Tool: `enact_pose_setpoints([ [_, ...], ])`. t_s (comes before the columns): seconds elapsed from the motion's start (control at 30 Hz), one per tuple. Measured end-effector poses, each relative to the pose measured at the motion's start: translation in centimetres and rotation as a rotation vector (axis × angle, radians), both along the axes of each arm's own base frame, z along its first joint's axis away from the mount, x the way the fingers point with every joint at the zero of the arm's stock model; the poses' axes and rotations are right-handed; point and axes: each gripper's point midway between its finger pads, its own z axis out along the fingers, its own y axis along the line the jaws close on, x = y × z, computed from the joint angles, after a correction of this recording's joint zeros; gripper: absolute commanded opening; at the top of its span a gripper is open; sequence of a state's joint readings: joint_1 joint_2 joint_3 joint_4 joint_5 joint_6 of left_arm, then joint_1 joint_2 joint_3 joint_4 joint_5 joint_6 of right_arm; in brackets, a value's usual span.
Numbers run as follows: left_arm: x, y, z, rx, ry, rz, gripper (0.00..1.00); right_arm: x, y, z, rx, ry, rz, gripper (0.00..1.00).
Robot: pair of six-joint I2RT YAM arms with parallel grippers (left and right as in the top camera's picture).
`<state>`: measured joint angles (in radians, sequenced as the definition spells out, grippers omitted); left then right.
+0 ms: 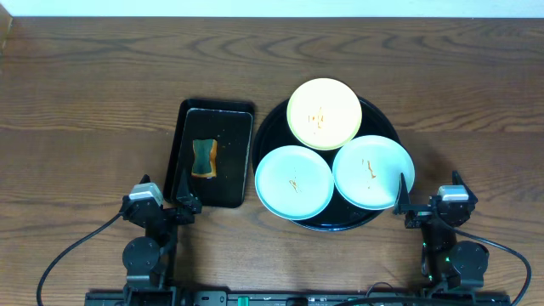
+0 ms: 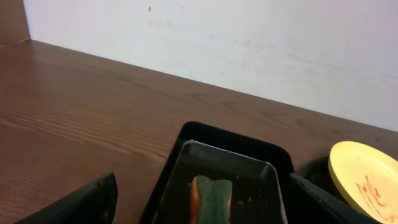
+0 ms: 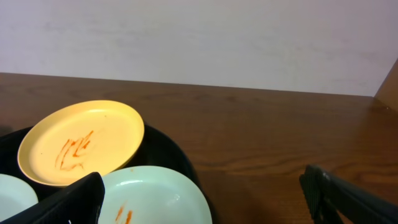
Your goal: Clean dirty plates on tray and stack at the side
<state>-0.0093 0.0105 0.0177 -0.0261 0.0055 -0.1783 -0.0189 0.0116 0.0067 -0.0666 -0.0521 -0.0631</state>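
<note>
My left gripper [image 1: 166, 201] and right gripper [image 1: 427, 202] both gape wide, empty, fingers cropped in wrist views. Three smeared plates [image 1: 324, 113] hide much of the tray [image 1: 378, 115].

Soft, even light falls from above. In the overhead view the tabletop [image 1: 85, 102] is evenly lit and its wood grain is sharp. The glossy black tray [image 1: 384, 127] carries faint sheen on its rim and casts a soft shadow to its right. The pale yellow plate [image 1: 324, 113] is the brightest area, nearly washed out, though its smears stay legible. In both wrist views the wall [image 2: 249, 50] is bright and flat. The fingers [image 2: 87, 199] of the left claw [image 2: 203, 183] and the fingers [image 3: 348, 199] of the right claw [image 3: 202, 186] show as dark, blurred silhouettes.
</note>
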Motion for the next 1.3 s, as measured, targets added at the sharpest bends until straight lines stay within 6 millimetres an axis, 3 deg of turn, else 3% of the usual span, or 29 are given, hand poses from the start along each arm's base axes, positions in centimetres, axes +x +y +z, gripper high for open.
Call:
enact_pose_setpoints([
  [0.93,0.0,0.0,0.01,0.0,0.0,0.0,0.85,0.0,0.01,0.0,0.0,0.0,0.0,0.99],
  [1.3,-0.07,0.04,-0.32,-0.003,0.036,0.003,0.85,-0.04,-0.06,-0.27,0.082,0.017,-0.01,0.99],
])
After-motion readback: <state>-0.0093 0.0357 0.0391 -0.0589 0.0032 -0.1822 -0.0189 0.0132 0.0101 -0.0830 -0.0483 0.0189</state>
